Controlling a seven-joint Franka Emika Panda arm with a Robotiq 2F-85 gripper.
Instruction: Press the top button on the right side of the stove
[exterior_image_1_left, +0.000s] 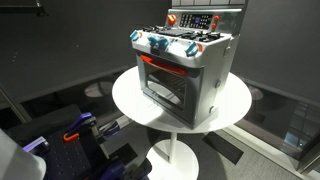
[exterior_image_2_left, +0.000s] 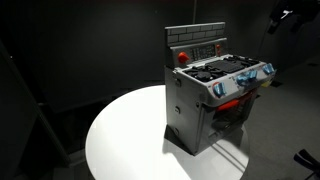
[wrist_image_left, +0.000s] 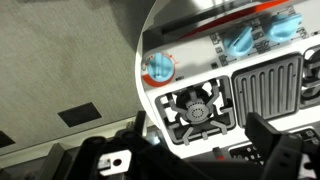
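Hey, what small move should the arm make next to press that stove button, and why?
Probably ease the gripper down toward the back panel of the stove: the wrist view shows it open above the burner, touching nothing, so no button is pressed yet.

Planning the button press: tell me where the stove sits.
The stove stands on the round white table in both exterior views; the wrist view looks down on its burners.

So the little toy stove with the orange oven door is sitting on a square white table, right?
Not quite: the table is round, not square. Both exterior views show the toy stove, with its orange oven door, sitting on a round white top.
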